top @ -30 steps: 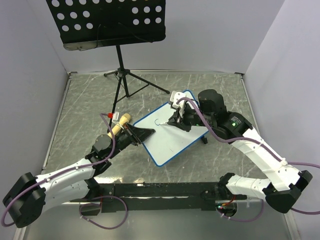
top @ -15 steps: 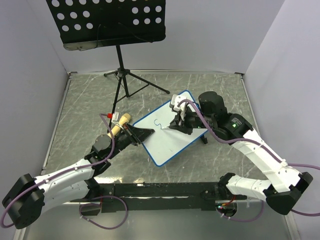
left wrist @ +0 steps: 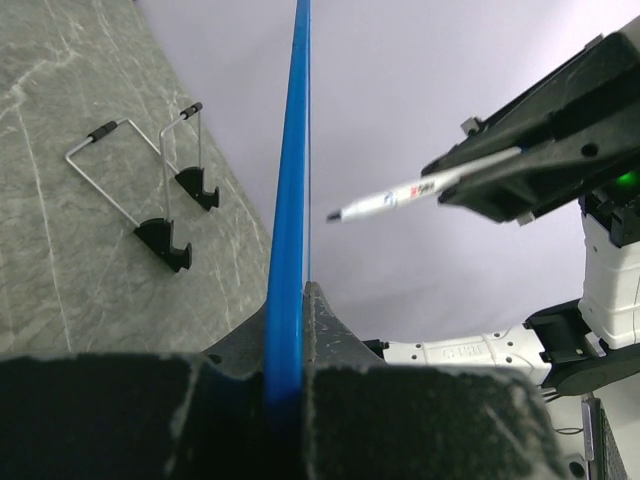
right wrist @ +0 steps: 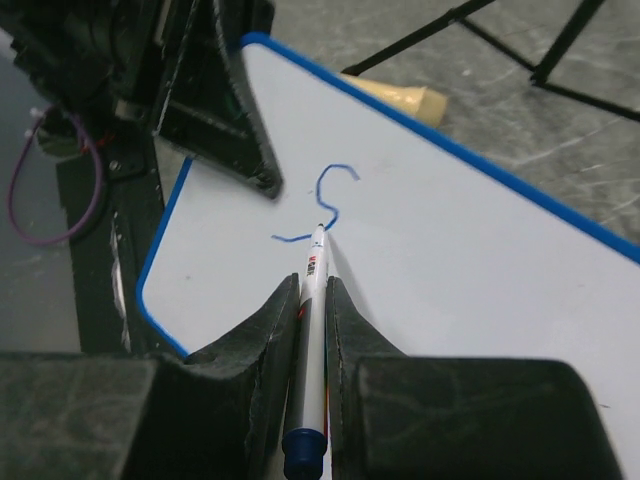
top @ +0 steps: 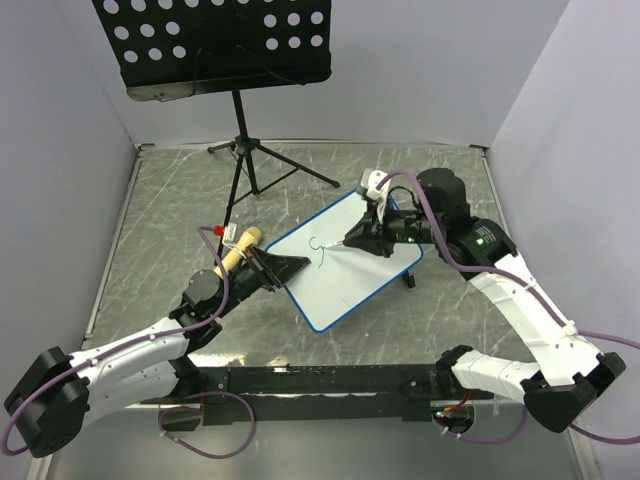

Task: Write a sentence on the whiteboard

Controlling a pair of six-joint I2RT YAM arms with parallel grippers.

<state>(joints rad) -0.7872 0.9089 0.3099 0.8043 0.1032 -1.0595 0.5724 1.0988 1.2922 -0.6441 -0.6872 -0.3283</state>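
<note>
The whiteboard (top: 350, 265), white with a thin blue frame, stands tilted mid-table. My left gripper (top: 288, 268) is shut on its left edge; the left wrist view shows the blue frame (left wrist: 290, 230) edge-on between the jaws. My right gripper (top: 362, 240) is shut on a white marker (right wrist: 315, 320) with a blue end. Its tip is at a bend partway along a blue "s" stroke (right wrist: 325, 205) on the board (right wrist: 480, 260). Only this first letter of the sentence (top: 320, 250) shows. The marker also shows in the left wrist view (left wrist: 420, 190).
A black perforated music stand (top: 215, 45) on a tripod (top: 245, 155) stands at the back. A tan wooden-handled object (top: 238, 250) lies left of the board. The board's wire feet (left wrist: 150, 200) rest on the grey marbled table. Grey walls enclose the table.
My right gripper has pulled back to the right and up while the marker tip drew the lower curve of the "s". The left gripper still holds the board.
</note>
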